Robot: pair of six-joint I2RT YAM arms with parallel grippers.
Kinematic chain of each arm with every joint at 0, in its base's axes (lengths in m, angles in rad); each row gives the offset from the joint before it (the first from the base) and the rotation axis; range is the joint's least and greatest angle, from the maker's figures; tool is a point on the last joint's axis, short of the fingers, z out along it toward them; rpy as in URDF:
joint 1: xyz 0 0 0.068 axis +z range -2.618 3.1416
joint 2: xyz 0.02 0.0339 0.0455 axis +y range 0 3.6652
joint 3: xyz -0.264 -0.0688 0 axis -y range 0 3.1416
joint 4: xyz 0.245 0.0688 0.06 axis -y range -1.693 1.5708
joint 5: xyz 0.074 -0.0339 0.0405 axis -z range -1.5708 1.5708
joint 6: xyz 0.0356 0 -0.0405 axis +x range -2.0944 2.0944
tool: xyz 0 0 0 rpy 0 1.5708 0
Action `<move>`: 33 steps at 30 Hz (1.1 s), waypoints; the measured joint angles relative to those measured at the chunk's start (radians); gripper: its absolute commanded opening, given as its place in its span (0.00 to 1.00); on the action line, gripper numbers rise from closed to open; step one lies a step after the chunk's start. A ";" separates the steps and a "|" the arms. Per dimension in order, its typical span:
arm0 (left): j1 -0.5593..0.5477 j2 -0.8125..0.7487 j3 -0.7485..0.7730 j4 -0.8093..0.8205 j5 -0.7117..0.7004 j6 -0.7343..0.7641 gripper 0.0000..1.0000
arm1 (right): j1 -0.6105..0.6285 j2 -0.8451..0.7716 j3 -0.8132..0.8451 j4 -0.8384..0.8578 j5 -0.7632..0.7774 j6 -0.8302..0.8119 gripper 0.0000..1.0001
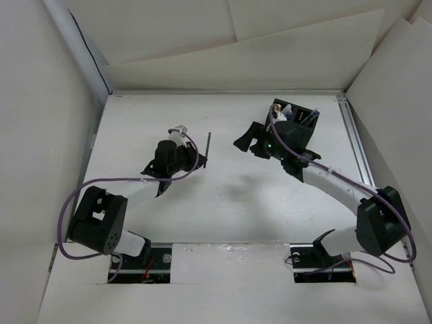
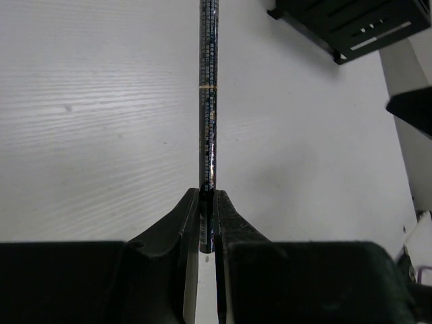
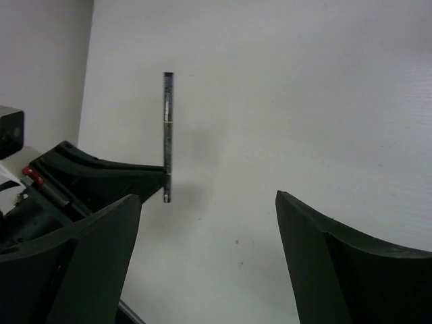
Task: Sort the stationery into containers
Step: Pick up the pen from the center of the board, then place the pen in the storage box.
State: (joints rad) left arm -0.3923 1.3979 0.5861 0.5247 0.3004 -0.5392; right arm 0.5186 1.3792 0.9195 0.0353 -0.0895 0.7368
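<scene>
Left end effector [image 2: 208, 197] pinches tail of slim dark patterned pen [image 2: 208, 101], shaft jutting ahead. Likely light, stiff, slick; mid-shaft hold steadier. Right end effector [image 3: 208, 202] wide open, empty; black rectangular box [image 1: 297, 115] close behind it.
</scene>
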 measured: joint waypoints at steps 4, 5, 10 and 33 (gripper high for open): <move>-0.024 0.043 0.000 0.058 0.117 0.007 0.00 | 0.020 0.077 0.047 0.046 -0.047 0.005 0.88; -0.028 0.053 0.000 0.072 0.142 0.006 0.00 | 0.021 0.097 0.054 0.054 -0.058 0.005 0.88; -0.034 0.080 0.000 0.130 0.257 0.003 0.00 | 0.020 0.198 0.105 0.072 -0.097 0.012 0.88; -0.099 0.093 0.000 0.197 0.346 -0.008 0.00 | 0.011 0.341 0.189 0.108 -0.168 0.072 0.00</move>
State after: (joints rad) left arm -0.4911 1.4910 0.5865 0.7219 0.6464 -0.5472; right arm 0.5297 1.7199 1.1084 0.1436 -0.2573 0.8089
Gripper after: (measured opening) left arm 0.054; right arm 0.164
